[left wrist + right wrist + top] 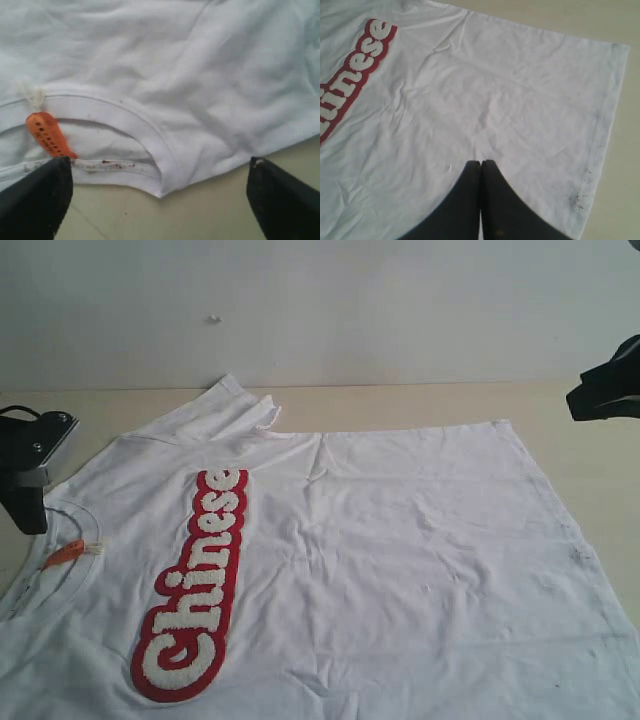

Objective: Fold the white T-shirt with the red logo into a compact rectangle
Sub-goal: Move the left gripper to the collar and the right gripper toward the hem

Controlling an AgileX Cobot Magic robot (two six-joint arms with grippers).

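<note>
The white T-shirt (400, 550) lies spread flat on the table, collar (60, 570) to the left, with an orange neck tag (62, 555). The red logo (195, 580) runs down the chest. My left gripper (30, 475) sits at the table's left edge beside the collar. In the left wrist view it (160, 200) is open wide, with bare table between its fingers (35, 200) and the collar (125, 120) and tag (47, 132) just beyond. My right gripper (605, 390) hangs at the far right. It (481, 165) is shut and empty over the shirt's lower part (520, 110).
The far sleeve (235, 405) is rumpled near the table's back edge. A tan tabletop (590, 460) shows to the right of the hem (607, 115), which has dark specks. A pale wall (320, 310) rises behind the table.
</note>
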